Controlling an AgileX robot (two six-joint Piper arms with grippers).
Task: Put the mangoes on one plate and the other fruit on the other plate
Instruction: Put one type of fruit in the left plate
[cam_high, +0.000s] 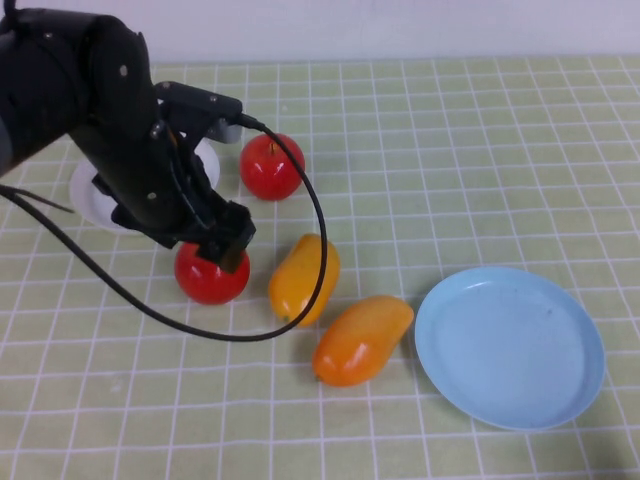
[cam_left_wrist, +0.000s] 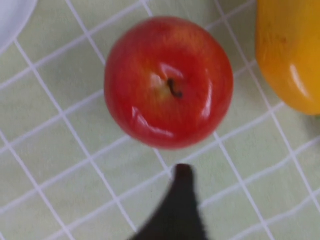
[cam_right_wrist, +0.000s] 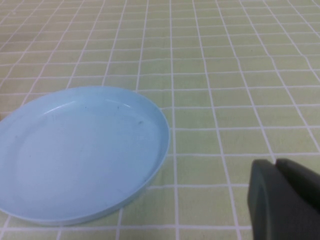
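My left gripper (cam_high: 226, 246) hangs open just above the near red apple (cam_high: 210, 278), which is not between its fingers. The left wrist view shows this apple (cam_left_wrist: 169, 82) stem up, with one dark fingertip (cam_left_wrist: 183, 176) just short of it. The second apple (cam_high: 271, 166) lies farther back, beside the white plate (cam_high: 92, 196), which my arm partly hides. Two orange mangoes (cam_high: 304, 278) (cam_high: 362, 339) lie on the cloth between the apples and the empty light blue plate (cam_high: 510, 345). My right gripper (cam_right_wrist: 276, 164) is shut and empty, low beside the blue plate (cam_right_wrist: 80, 155), and out of the high view.
A green checked cloth (cam_high: 450, 150) covers the table. The left arm's black cable (cam_high: 322, 240) loops over the farther mango. One mango's end (cam_left_wrist: 290, 55) lies close beside the near apple.
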